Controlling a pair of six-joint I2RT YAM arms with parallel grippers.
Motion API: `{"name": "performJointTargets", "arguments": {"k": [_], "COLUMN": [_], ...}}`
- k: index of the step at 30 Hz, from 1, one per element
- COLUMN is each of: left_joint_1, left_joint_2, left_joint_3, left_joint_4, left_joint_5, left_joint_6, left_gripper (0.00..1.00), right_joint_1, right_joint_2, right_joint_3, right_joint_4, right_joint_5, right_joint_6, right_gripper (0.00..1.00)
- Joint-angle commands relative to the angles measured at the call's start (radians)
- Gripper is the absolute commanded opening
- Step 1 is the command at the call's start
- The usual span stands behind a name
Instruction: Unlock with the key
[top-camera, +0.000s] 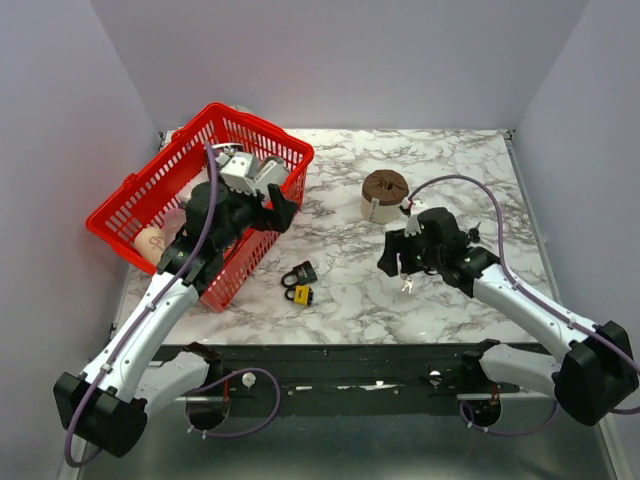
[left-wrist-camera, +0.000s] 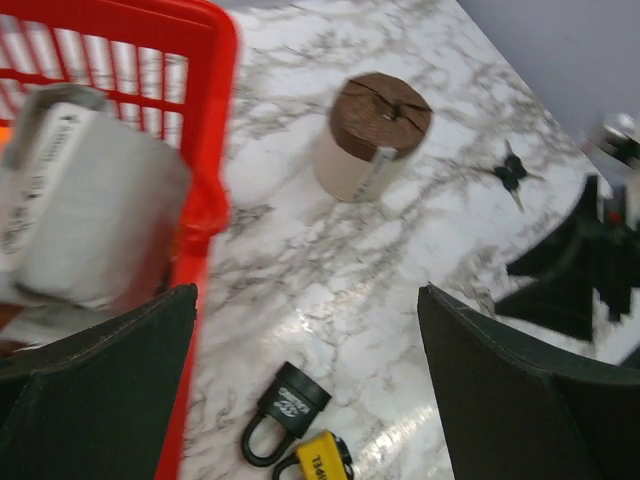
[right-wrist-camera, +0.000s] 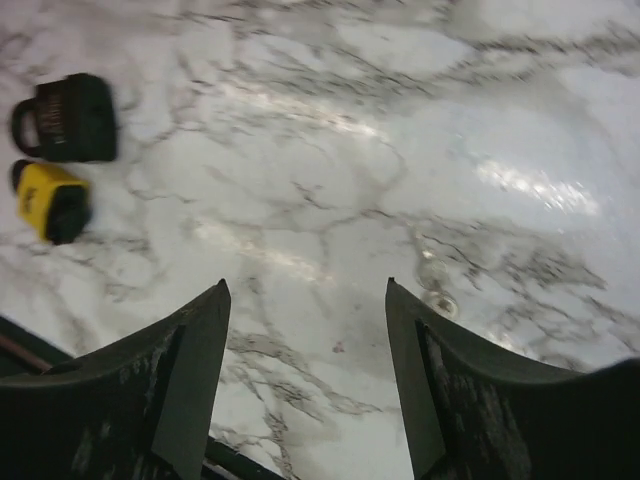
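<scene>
The key, small and silvery, lies on the marble table by my right gripper; in the top view it is a tiny silvery shape beside my right arm. A black padlock and a yellow padlock lie side by side at mid-table; both show in the left wrist view and the right wrist view. My left gripper is open and empty above the padlocks, by the basket. My right gripper is open and empty over bare marble.
A red basket stands at the back left, holding a grey-white box. A brown-topped roll stands at the back middle. The small silvery key lies by my right finger.
</scene>
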Motion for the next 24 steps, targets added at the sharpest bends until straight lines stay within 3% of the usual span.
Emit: {"name": "performJointTargets", "arguments": {"k": [1, 7, 14, 24], "left_joint_1": [0.101, 0.107, 0.106, 0.107], "left_joint_2": [-0.059, -0.079, -0.059, -0.044], "left_joint_3": [0.024, 0.012, 0.026, 0.029], "left_joint_4": [-0.024, -0.052, -0.079, -0.082], "left_joint_5": [-0.090, -0.216, -0.235, -0.216], "left_joint_6": [-0.036, 0.019, 0.030, 0.025], "left_gripper": [0.99, 0.99, 0.99, 0.99], "right_joint_1": [0.061, 0.209, 0.424, 0.466], "right_joint_2": [-0.004, 0.141, 0.385, 0.528], "right_joint_3": [-0.045, -0.003, 0.149, 0.180], "right_joint_4": [0.271, 0.449, 0.441, 0.472], "right_joint_5": [-0.266, -0.332, -0.159, -0.186], "right_joint_6": [-0.115, -0.221, -0.345, -0.353], "right_gripper": [0.73, 0.75, 0.73, 0.73]}}
